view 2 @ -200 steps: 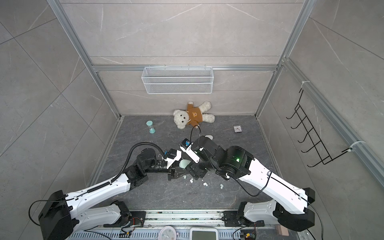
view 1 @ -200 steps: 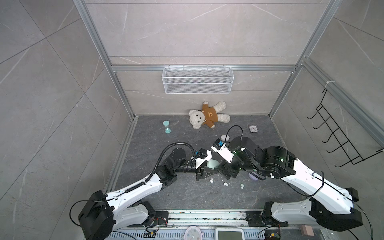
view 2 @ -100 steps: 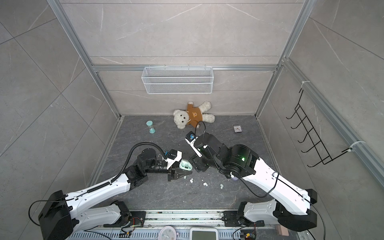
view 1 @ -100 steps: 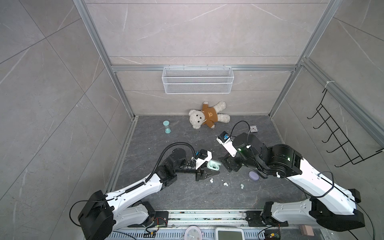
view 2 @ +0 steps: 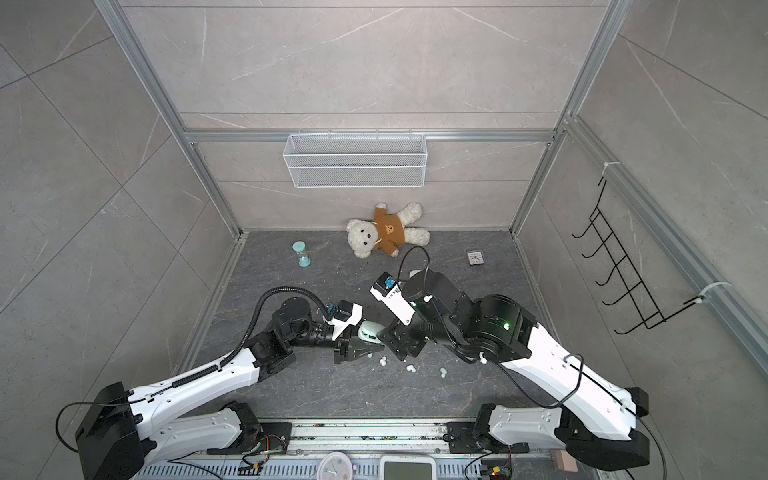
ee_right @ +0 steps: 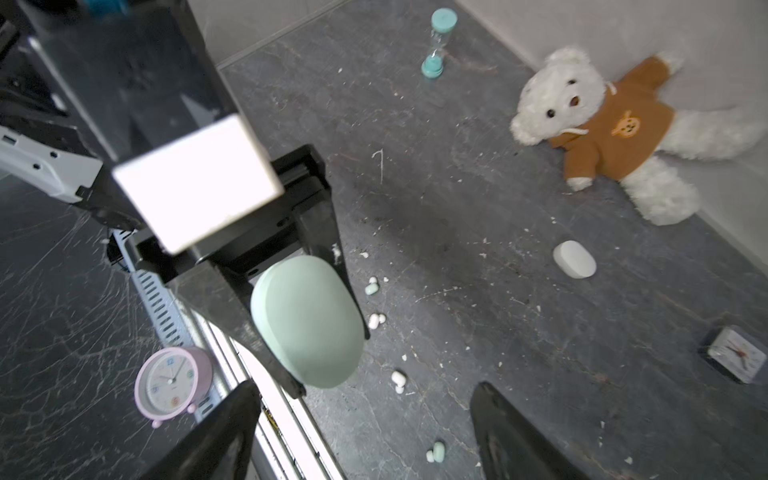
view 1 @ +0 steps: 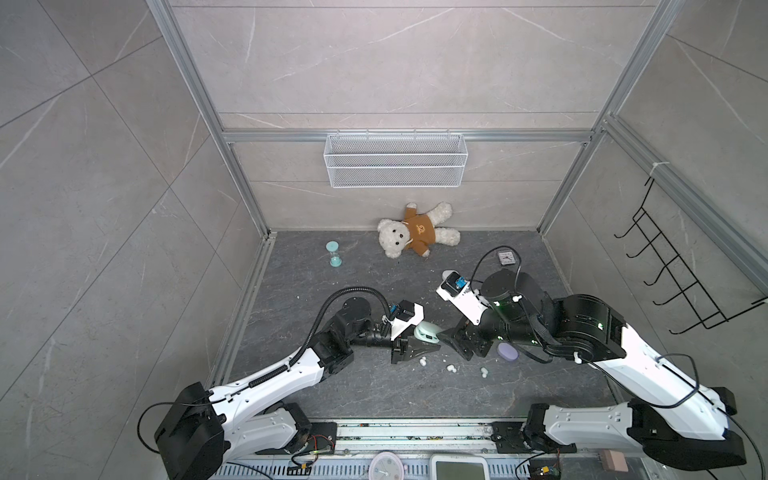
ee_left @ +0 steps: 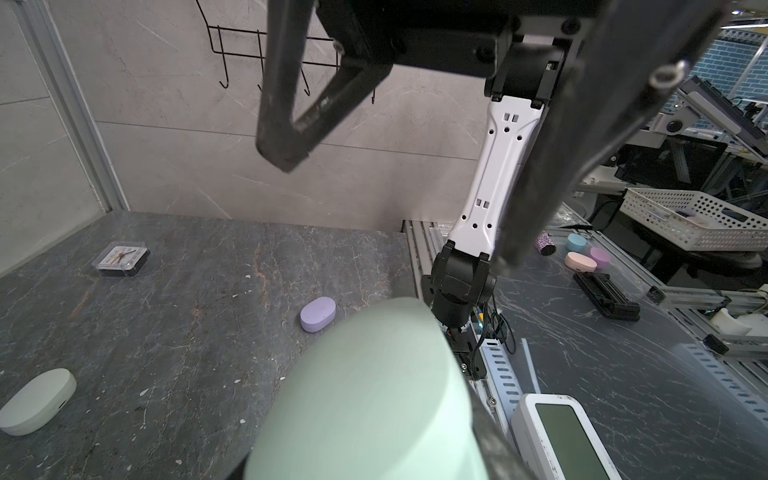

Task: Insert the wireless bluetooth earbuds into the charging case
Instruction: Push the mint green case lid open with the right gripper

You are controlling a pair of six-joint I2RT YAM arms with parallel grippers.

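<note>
Earbuds (view 1: 450, 368) scattered beside left tool's (ee_right: 331, 364) mint case (ee_right: 307, 320); lilac case (view 1: 508, 352) nearby.

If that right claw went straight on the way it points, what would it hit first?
Probably the mint green case, gripped by the left gripper: it sits just ahead of the right gripper, whose jaws stand open. Depth is hard to judge.

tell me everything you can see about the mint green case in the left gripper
The mint green case is a smooth, matte, plastic-looking oval pebble with a seam round its edge, apparently closed. The left gripper is shut on it, one black finger on each side; nothing else touches it. It seems held just above the dark table, near scattered earbuds.
</note>
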